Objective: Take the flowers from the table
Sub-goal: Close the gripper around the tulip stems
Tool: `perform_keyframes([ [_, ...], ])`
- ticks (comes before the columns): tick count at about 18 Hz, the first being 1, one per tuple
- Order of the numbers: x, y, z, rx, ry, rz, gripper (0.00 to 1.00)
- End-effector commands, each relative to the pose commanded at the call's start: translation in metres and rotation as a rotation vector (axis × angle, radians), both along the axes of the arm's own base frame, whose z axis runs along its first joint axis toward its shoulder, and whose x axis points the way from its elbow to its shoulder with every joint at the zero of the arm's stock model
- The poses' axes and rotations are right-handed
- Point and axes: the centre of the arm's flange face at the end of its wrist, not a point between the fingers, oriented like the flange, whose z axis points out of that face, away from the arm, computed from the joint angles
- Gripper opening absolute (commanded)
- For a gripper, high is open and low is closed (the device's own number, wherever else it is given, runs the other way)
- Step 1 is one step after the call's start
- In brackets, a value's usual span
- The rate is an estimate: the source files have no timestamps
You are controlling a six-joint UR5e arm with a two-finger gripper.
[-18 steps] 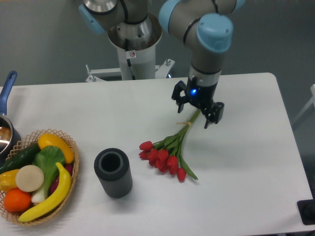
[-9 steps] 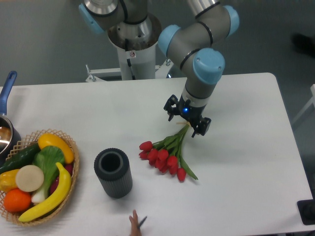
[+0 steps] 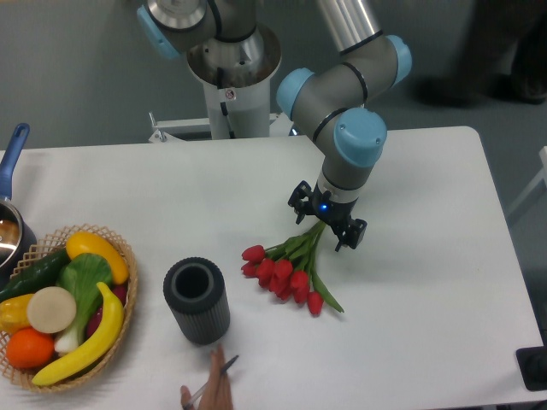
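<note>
The pincer [image 3: 326, 226] is hanging low with its two fingers spread apart, straddling the stem end of the flowers [image 3: 291, 266], which are lying flat on the white surface [image 3: 427, 282]. The red buds are fanning out below and to the left of the pincer. Farther left a dark ribbed cylinder [image 3: 197, 300] is standing upright, and beyond it a wicker basket [image 3: 64, 303] is sitting with fruit and vegetables inside.
</note>
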Motion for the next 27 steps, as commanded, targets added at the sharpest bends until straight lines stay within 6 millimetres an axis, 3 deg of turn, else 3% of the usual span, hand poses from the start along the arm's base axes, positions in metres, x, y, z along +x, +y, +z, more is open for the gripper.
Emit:
perform_keyframes([
  [4,0.003,-0.001,-0.013,-0.017,-0.024,0.0,1.0],
  [10,0.009,0.0,-0.016,-0.023,-0.028,-0.008,1.0],
  [14,0.009,0.0,-0.016,-0.023,-0.028,-0.008,0.74],
  [19,0.012,0.003,-0.017,-0.023,-0.029,-0.017,0.72],
  [27,0.012,0.004,-0.016,-0.022,-0.027,-0.017,0.47],
])
